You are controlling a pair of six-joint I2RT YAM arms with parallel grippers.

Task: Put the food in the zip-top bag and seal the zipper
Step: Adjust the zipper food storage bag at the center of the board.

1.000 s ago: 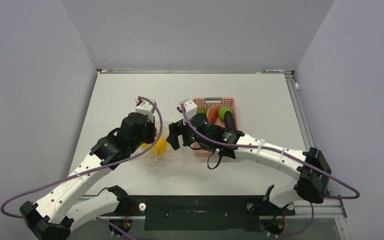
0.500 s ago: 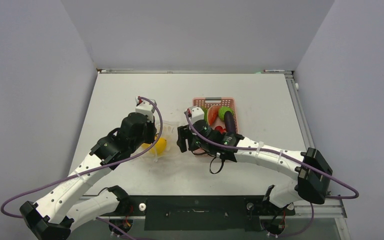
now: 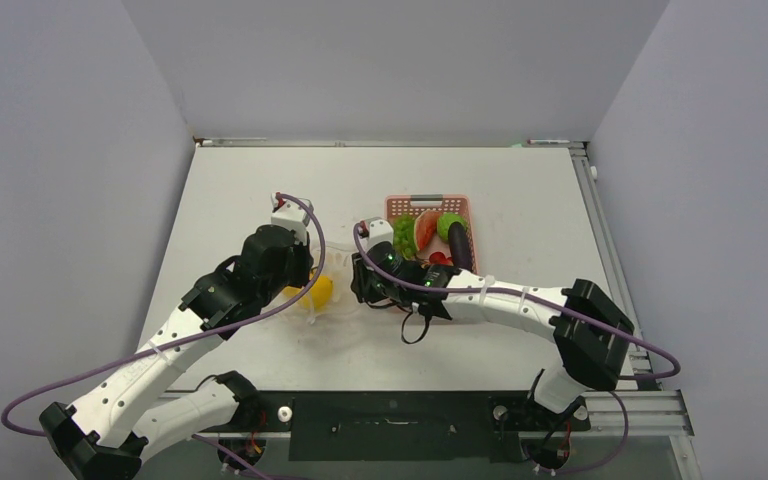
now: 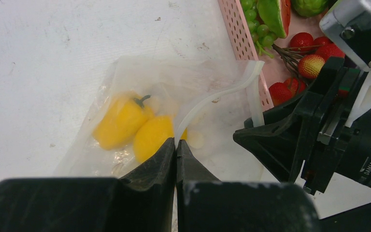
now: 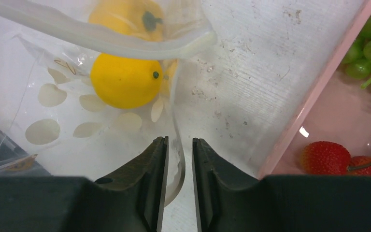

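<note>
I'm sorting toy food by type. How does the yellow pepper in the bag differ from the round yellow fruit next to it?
The pepper is lobed and longish with a green stem; the round fruit is smooth, with only a tiny dark dot. The pepper lies deeper in the bag; the fruit sits nearer its zip strip. Both are yellow and lie side by side inside it.

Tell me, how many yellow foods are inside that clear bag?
2. A yellow bell pepper lies deeper in the clear bag; a round yellow fruit sits beside it, nearer the mouth. Folds of plastic may hide more.
</note>
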